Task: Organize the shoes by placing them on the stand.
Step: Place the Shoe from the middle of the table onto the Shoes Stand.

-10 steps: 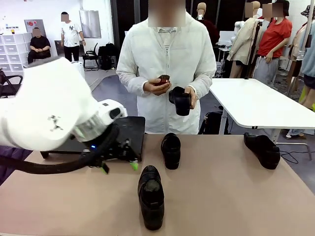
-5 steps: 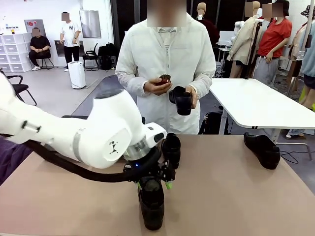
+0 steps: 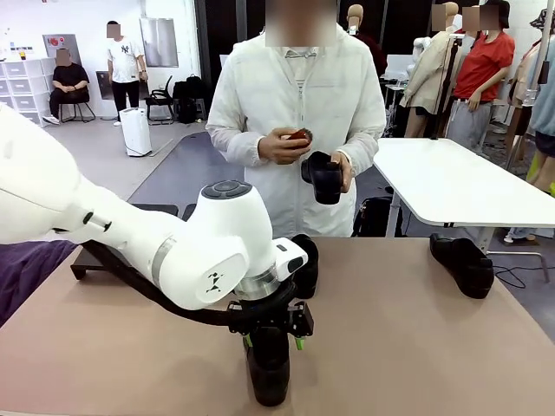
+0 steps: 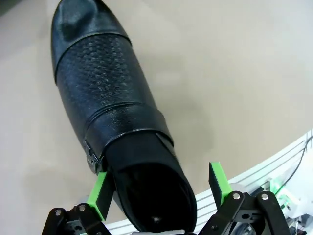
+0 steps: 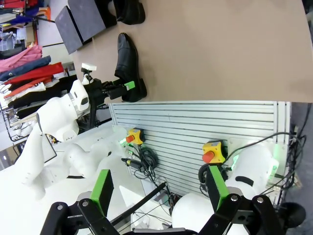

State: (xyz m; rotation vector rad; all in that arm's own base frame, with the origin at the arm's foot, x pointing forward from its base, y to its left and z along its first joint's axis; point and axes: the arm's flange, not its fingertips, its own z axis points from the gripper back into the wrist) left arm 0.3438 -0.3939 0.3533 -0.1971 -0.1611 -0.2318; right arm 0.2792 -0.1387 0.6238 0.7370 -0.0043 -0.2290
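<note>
My left gripper (image 3: 273,341) hangs open over the heel end of the nearest black shoe (image 3: 269,377) at the table's front middle. In the left wrist view its green pads (image 4: 100,196) straddle that shoe (image 4: 112,117) at the opening, apart from the leather. A second shoe (image 3: 306,260) lies behind the arm and a third (image 3: 462,263) at the far right. The person holds another shoe (image 3: 323,178) in one hand. The stand (image 3: 87,260) is at the back left, mostly hidden by my arm. My right gripper (image 5: 159,188) is open and holds nothing, off the table over the robot's base.
The person stands at the far edge with a small reddish-brown object (image 3: 297,136) in the other hand. The tan table (image 3: 416,347) is bare on its right front. A white table (image 3: 460,186) stands behind at the right.
My left arm has swung from the stand at the left over to the nearest shoe and come down around its heel end. The shoes on the table have not moved.
</note>
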